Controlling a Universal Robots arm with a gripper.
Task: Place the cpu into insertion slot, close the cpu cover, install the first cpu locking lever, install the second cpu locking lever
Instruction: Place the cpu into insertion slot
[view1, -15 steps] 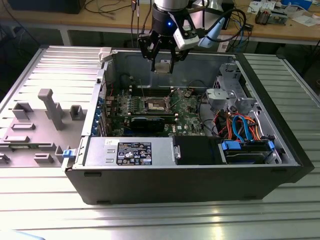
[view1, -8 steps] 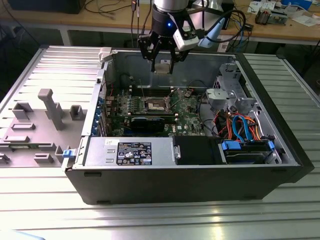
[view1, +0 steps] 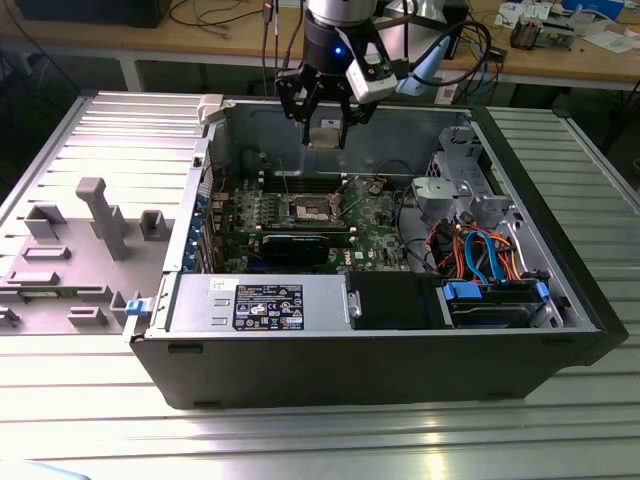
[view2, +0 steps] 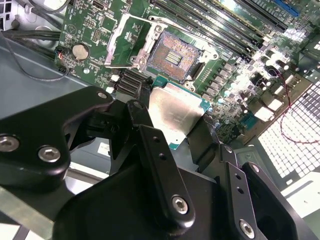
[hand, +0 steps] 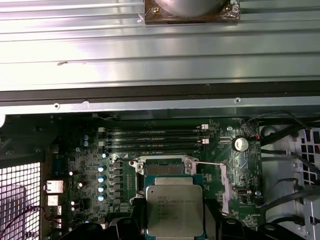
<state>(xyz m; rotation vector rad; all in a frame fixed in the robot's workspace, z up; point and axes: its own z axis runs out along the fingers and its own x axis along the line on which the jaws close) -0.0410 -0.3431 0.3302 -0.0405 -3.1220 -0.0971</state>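
Dull silvery metal cpu (hand: 174, 210), matt black pincer (view2: 172, 122) (shiny steel screws (view2: 180, 204)), ribbed glossy metal table (view1: 590, 170)

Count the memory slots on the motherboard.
About 8 memory slots, lying parallel in two banks of 4, one on each side of the insertion slot; some are partly hidden.

Clear air between end effector (view1: 325, 136), gripping cpu (view2: 175, 112), and bare insertion slot (view2: 174, 56); cpu cover (view2: 114, 44) hinged open; black card (view1: 296, 245), drive cage (view1: 455, 185) flank.

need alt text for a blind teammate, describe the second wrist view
The claw holds the cpu over the green board, near the empty slot. The cover stands open beside the slot, with memory slots beyond.
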